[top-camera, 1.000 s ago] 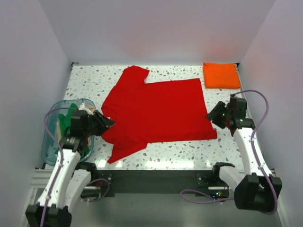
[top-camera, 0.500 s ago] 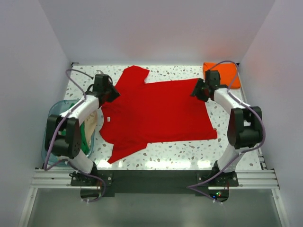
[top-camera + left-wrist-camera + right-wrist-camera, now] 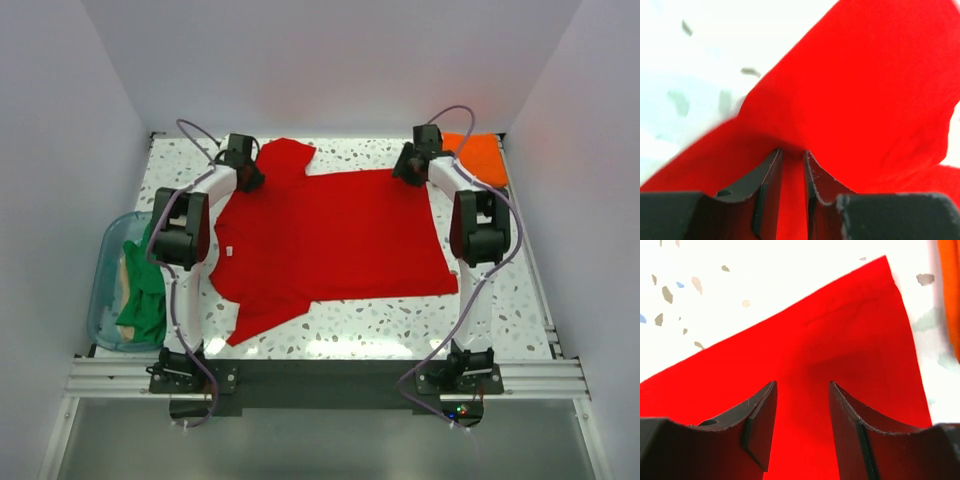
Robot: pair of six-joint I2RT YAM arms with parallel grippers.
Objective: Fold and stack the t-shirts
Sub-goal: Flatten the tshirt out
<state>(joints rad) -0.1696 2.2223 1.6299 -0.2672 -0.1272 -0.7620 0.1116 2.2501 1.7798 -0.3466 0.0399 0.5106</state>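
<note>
Top external view: one red shirt point(image 3: 330, 235), one orange shirt point(image 3: 485, 160), one tub point(image 3: 100, 280). Only the wrist views show the left gripper point(image 3: 793, 151) part shut over the red shirt and the right gripper point(image 3: 802, 383) spread.

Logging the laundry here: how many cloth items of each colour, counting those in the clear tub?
Spread red cloth t-shirt: 1
Folded orange cloth t-shirt: 1
Green cloth garment in clear plastic tub: 1
Tan cloth garment beside it: 1
Total: 4

No legible writing.
The white neck label point(image 3: 228, 252) on the red t-shirt point(image 3: 330, 235), left of centre from above, is too small to read.
</note>
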